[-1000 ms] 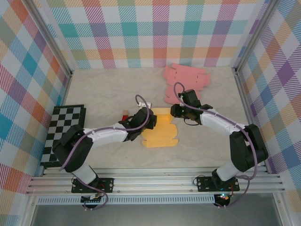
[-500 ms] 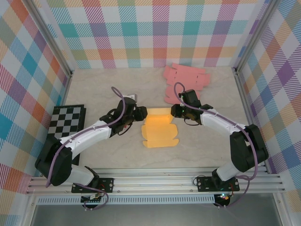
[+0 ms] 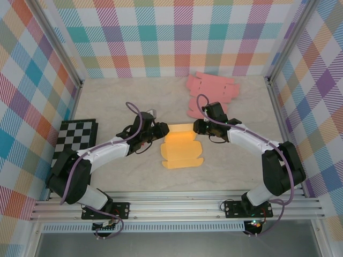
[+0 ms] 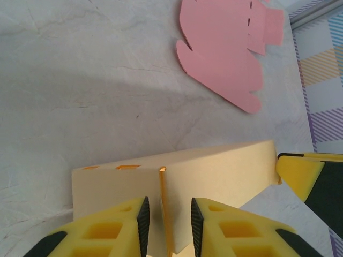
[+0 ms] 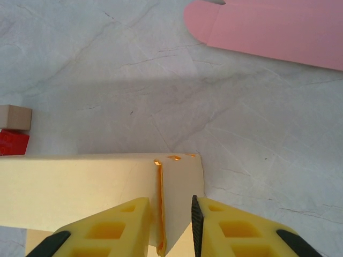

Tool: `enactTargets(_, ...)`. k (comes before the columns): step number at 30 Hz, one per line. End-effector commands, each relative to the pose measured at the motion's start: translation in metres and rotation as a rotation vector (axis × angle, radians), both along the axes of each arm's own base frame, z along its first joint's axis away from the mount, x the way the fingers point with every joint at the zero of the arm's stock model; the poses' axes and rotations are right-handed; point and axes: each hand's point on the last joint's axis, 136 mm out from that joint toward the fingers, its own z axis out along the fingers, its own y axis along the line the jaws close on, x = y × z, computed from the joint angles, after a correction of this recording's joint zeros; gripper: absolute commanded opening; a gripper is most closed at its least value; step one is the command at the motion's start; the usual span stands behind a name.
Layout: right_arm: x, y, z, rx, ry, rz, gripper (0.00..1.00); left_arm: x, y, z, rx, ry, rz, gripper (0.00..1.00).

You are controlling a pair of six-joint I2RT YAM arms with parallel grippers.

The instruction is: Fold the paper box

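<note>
Beside right wrist's box [image 5: 96, 187]: blocks [image 5: 14, 130].

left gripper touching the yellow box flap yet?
Not yet. In the left wrist view the left gripper straddles the yellow box flap edge, slim gaps visible on both sides.

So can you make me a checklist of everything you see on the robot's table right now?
Surface: pale marbled table, bare at the back left.
Job's things: yellow paper box, partly folded, its back wall standing up.
Clutter: pink cardboard sheets at the back; checkered board at the left; small red and tan blocks.
Claws: left claw and right claw each straddle a flap at opposite ends of the box's wall.
Cables: purple cable looping over each arm.
Surroundings: plaid walls.
</note>
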Motion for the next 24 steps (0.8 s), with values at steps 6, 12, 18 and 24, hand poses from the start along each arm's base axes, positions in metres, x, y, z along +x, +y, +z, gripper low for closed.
enactTargets(6, -0.012, -0.002, -0.007, -0.055, 0.053, -0.005, 0.28, -0.005, 0.003, -0.029, 0.011, 0.059, 0.013, 0.17)
enactTargets(12, -0.012, -0.003, -0.007, -0.077, 0.059, -0.027, 0.28, -0.01, 0.018, -0.037, 0.107, 0.094, 0.039, 0.15)
enactTargets(18, -0.013, -0.007, -0.007, -0.1, 0.067, -0.061, 0.29, -0.04, 0.042, -0.006, 0.152, 0.102, 0.045, 0.3)
enactTargets(24, -0.013, -0.014, -0.008, -0.123, 0.065, -0.116, 0.29, -0.1, 0.052, -0.025, 0.099, 0.185, -0.023, 0.39)
